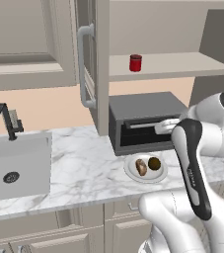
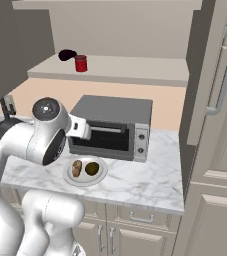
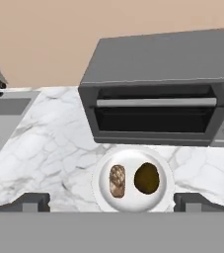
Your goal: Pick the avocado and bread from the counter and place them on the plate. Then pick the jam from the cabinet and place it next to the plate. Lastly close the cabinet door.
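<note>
Avocado (image 3: 146,178) and bread (image 3: 117,181) lie on plate (image 3: 103,192); pincer (image 3: 111,201) wide, empty. Next step, judged: reach jam (image 1: 135,63) on cabinet shelf (image 1: 182,65).

In the left base view, the toaster oven (image 1: 143,121) is partly covered at its right front by the white arm, and the sink (image 1: 15,168) is cut by the left edge. In the right base view, the oven's left front corner is hidden behind the arm, and a dark shape (image 2: 66,55) beside the jam (image 2: 80,63) cannot be identified. In the hand view, the plate (image 3: 103,190) is clipped along its lower rim, and the gripper (image 3: 111,201) is seen as two dark tips set wide apart and a broad grey body along the bottom.
</note>
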Tool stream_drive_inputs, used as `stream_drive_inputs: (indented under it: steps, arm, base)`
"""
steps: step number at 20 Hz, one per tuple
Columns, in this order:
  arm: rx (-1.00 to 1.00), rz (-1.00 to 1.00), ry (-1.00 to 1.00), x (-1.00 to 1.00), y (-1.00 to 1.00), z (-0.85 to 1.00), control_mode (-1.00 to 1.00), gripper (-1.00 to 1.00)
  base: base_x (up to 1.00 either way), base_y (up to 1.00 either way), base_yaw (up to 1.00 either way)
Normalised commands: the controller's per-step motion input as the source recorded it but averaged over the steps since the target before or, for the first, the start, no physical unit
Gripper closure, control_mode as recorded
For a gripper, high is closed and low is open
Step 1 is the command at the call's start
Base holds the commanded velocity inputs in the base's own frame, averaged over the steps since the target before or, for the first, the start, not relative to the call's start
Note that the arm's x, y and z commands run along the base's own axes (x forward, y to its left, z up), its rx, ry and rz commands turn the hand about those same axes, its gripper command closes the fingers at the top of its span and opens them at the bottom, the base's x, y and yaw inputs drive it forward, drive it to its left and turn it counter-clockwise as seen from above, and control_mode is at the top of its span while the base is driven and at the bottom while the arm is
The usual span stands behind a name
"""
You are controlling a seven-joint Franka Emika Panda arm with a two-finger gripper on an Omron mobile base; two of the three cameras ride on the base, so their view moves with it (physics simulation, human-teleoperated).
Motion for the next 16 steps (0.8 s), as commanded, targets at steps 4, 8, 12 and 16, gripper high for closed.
stream_drive_inputs:
  steps: [4, 8, 12, 16]
  arm:
    - [-0.02, 0.00, -0.09, 0.00, 0.13, 0.44, -1.00, -1.00]
    - [-0.04, 0.00, -0.04, 0.00, 0.15, 0.37, -1.00, -1.00]
    - [-0.05, 0.00, -0.02, 0.00, 0.16, 0.37, -1.00, -1.00]
    - [-0.03, -0.02, -0.04, 0.00, 0.12, 0.42, -1.00, -1.00]
  base:
    - [0.00, 0.00, 0.00]
    - [0.00, 0.00, 0.00]
    - [0.00, 0.00, 0.00]
    - [0.00, 0.00, 0.00]
